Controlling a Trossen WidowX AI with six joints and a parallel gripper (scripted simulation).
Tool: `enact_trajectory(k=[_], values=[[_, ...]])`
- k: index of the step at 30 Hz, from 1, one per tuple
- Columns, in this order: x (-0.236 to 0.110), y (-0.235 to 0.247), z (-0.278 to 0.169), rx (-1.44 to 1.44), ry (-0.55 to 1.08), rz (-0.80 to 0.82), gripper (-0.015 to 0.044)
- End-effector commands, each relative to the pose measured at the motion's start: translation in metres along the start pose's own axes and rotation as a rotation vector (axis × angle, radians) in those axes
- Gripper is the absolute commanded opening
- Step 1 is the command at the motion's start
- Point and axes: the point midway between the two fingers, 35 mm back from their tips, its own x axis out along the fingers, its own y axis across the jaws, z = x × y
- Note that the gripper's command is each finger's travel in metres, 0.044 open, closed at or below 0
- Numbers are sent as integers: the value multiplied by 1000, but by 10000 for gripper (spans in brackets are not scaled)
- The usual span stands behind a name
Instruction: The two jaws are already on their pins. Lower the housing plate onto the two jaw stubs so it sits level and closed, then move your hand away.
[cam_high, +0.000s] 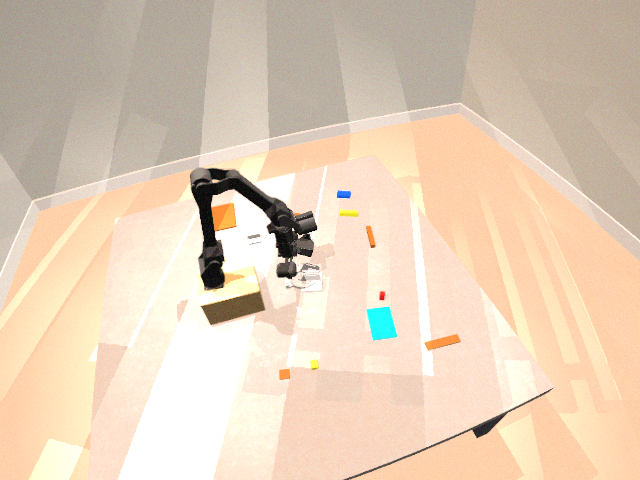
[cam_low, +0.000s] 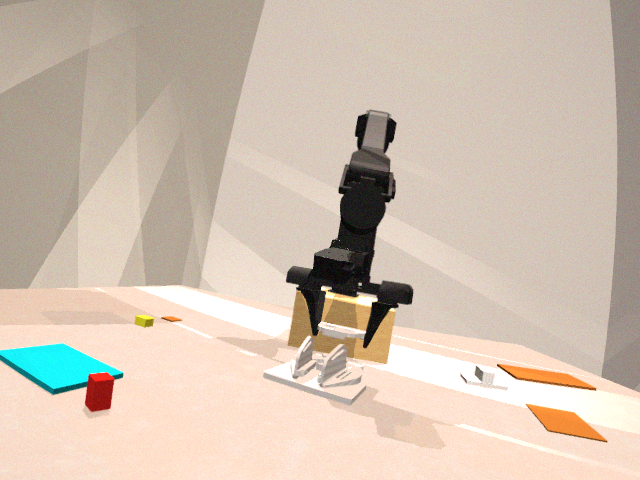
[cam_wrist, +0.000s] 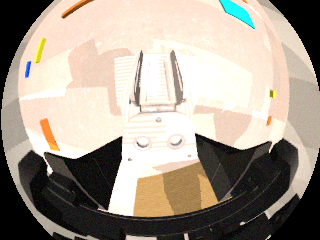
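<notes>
The white housing plate (cam_low: 340, 330) (cam_wrist: 159, 151), with two round holes, is between the black fingers of my gripper (cam_low: 341, 339) (cam_wrist: 159, 139). The gripper is shut on it. The plate is held in the air, behind and above the base in the exterior view, and looks roughly level. The white base (cam_high: 314, 287) (cam_low: 309, 383) lies on the table. Two ribbed white jaws, one jaw (cam_low: 303, 357) (cam_wrist: 138, 80) and the other jaw (cam_low: 333, 365) (cam_wrist: 176, 80), stand upright side by side on it. In the wrist view the plate's near part hides their lower ends and stubs.
A wooden block (cam_high: 235, 307) (cam_low: 301, 322) stands under the arm's foot, behind the plate. A small white part (cam_high: 254, 238) (cam_low: 486, 377) and an orange sheet (cam_high: 224, 217) lie to one side. A red block (cam_high: 382, 295) (cam_low: 98, 393) and a cyan sheet (cam_high: 381, 323) (cam_low: 56, 364) lie on the other.
</notes>
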Motion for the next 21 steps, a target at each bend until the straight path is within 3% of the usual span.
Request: enact_trajectory(k=[1,21], values=[[10,-1,-3,4,12,-1,351],[28,-1,-5,4,12,-1,351]])
